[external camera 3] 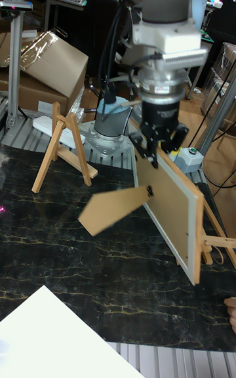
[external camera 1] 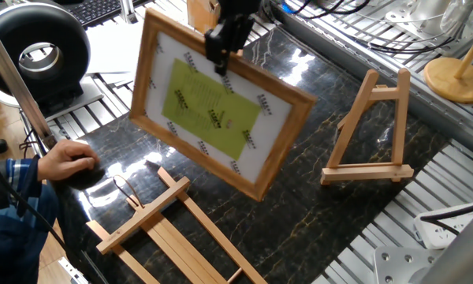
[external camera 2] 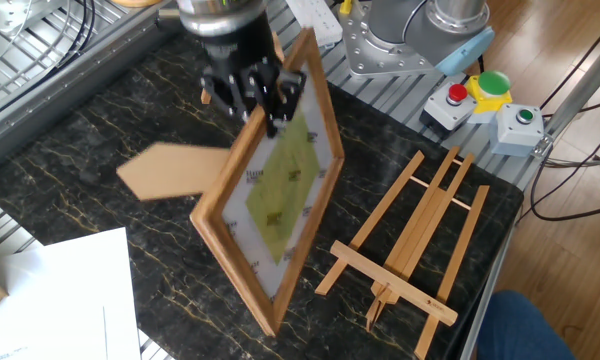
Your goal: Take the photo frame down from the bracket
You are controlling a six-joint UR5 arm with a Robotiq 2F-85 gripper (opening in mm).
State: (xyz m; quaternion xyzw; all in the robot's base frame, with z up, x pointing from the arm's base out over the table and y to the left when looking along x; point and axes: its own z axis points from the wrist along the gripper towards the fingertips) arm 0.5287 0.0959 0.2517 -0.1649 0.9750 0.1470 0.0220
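The gripper [external camera 3: 159,144] clamps the photo frame's [external camera 3: 172,215] top edge at centre, holding it above the table; the bracket [external camera 3: 60,149] stands at left.

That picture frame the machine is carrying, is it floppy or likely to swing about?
The photo frame looks stiff: its wooden edges stay straight though the end effector grips only its top rail. Held at one spot and hanging tilted, it could probably pivot or swing. Its hinged back stand sticks out and may catch on things.
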